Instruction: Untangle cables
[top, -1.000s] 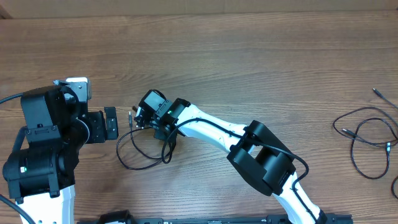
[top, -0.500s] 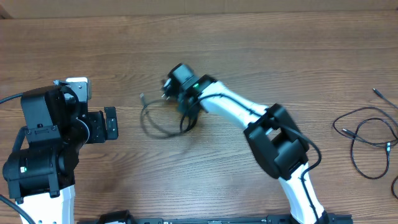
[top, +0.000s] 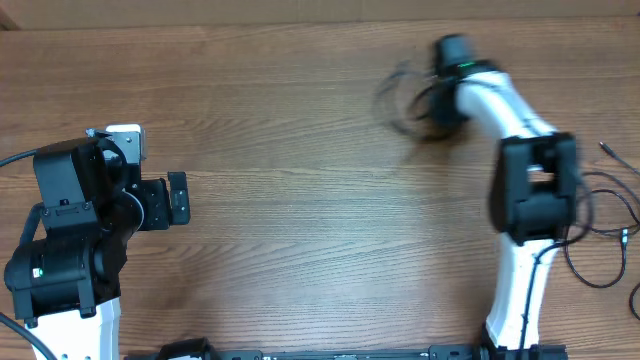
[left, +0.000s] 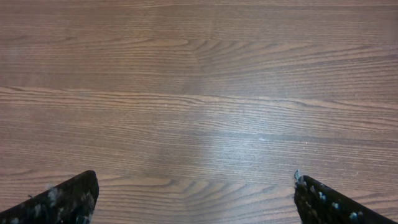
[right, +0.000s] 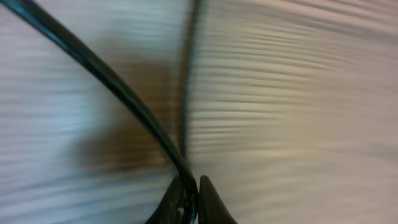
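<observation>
Swept in the last second from just ahead of the left gripper (top: 175, 200) to the far side of the table (top: 300, 120), with one cable (top: 400, 105) pinched tight in the fully closed right gripper (right: 189, 198) and dangling in a blurred loop just left of it. Now much nearer the other cables (top: 590, 215), lying loose well off to that gripper's right. Probably means a freed cord being carried over to join them; left gripper spread wide, holding nothing, over bare wood.

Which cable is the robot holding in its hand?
The blurry loop pinched in the right hand, over the table's far side. The other cables lie loose at the right edge, untouched.
</observation>
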